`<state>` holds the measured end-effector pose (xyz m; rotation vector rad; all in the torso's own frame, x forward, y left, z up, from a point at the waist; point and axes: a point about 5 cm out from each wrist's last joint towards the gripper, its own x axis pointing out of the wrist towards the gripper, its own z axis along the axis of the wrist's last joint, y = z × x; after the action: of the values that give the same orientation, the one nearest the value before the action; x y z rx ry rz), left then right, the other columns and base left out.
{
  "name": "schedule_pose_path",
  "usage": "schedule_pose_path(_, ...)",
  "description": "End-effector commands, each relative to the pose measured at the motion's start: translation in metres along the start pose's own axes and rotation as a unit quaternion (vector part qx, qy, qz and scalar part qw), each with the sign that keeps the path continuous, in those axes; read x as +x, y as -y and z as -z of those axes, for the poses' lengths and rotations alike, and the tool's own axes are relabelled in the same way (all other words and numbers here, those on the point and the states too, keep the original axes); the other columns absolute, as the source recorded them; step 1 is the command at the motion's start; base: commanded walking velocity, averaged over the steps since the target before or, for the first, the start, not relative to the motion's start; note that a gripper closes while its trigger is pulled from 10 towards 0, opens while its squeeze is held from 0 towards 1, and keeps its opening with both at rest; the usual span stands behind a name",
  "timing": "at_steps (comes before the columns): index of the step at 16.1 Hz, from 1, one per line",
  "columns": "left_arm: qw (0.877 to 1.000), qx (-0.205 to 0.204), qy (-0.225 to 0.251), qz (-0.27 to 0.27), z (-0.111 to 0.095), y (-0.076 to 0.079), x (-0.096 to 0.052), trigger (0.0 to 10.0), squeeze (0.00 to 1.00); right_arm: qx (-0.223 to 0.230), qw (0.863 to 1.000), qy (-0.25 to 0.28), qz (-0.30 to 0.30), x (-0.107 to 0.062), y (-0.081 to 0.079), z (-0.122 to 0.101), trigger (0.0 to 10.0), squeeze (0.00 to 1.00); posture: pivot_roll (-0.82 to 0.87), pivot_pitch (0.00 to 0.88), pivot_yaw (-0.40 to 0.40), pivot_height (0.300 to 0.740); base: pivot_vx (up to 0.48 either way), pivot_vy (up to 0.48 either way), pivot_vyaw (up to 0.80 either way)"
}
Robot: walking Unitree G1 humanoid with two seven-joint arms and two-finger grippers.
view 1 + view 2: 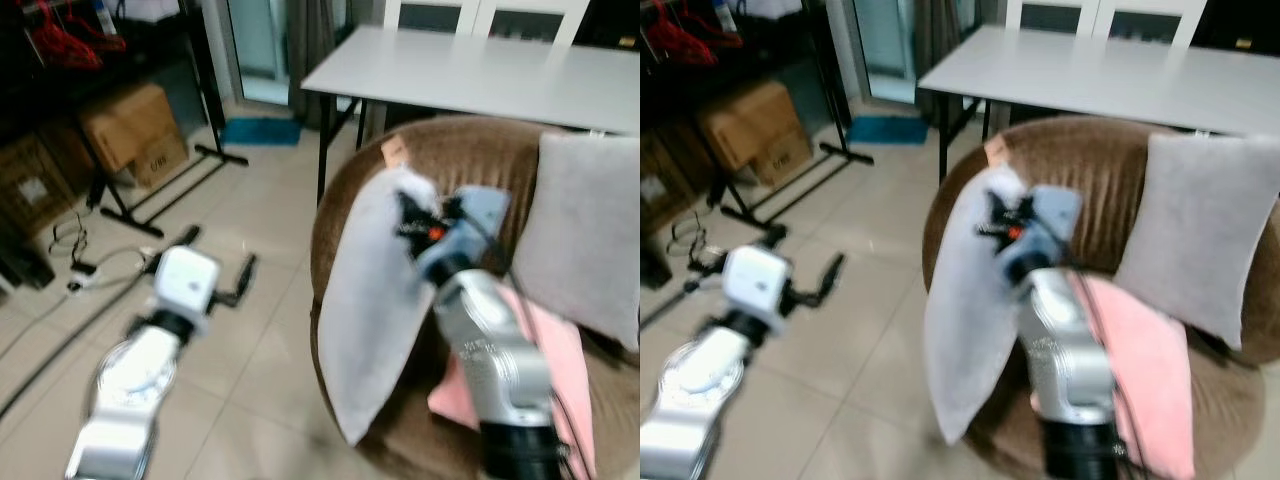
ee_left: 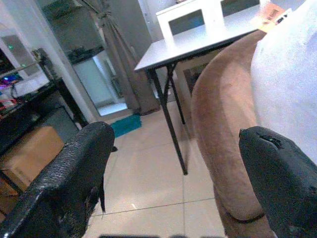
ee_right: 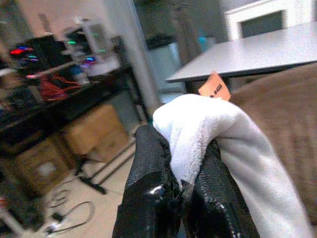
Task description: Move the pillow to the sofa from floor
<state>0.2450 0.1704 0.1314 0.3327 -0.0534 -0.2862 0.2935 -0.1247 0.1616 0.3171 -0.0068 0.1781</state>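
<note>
Grey pillow (image 1: 370,310) pinched by right gripper (image 3: 183,191) fingers, over sofa (image 1: 470,160) edge, left gripper (image 1: 215,255) fingers apart, blurry.

Beige tiled floor (image 1: 260,330), white table (image 1: 480,75), cardboard boxes (image 1: 130,125), dark rack (image 1: 175,120)

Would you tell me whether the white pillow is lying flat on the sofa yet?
Not yet. The white pillow hangs upright over the sofa edge, its top corner pinched in the right gripper, jaws shut.

Plain pale grey pillow (image 1: 370,310), brown plush round sofa (image 1: 470,150), second grey cushion (image 1: 580,235), pink fabric (image 1: 560,350), white table (image 1: 480,75), beige floor tiles (image 1: 250,330).
</note>
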Motion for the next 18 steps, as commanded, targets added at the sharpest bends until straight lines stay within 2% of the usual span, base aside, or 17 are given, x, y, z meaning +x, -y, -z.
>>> schedule_pose_path(1,1.0,0.008,-0.001,-0.005,-0.001,-0.006,-0.003,10.0,0.0,0.003,0.999,0.027,-0.026,0.004,-0.013,-0.009,10.0,0.0,0.02,0.0,0.027,0.74,0.292,0.0,0.0)
schedule_pose_path(7,1.0,0.006,0.0,0.002,-0.001,-0.005,-0.001,10.0,0.0,0.001,0.999,0.022,-0.028,0.006,-0.014,-0.008,10.0,0.0,0.02,0.0,0.027,0.74,0.289,0.0,-0.25)
schedule_pose_path(11,1.0,0.006,-0.002,0.003,0.001,-0.005,-0.001,10.0,0.0,0.002,0.999,0.02,-0.03,0.007,-0.015,-0.008,10.0,0.0,0.02,0.0,0.027,0.74,0.292,0.0,-0.8)
schedule_pose_path(16,1.0,0.004,-0.004,0.004,0.002,-0.004,-0.001,10.0,0.0,-0.001,0.999,0.025,-0.038,0.01,-0.015,-0.011,10.0,0.0,0.02,0.0,0.012,0.74,0.292,0.0,0.0)
schedule_pose_path(18,1.0,-0.004,-0.007,0.028,0.004,0.002,-0.005,10.0,0.0,-0.006,0.998,0.026,-0.059,0.016,-0.019,-0.013,10.0,0.0,0.02,0.0,-0.008,0.74,0.12,0.0,0.0)
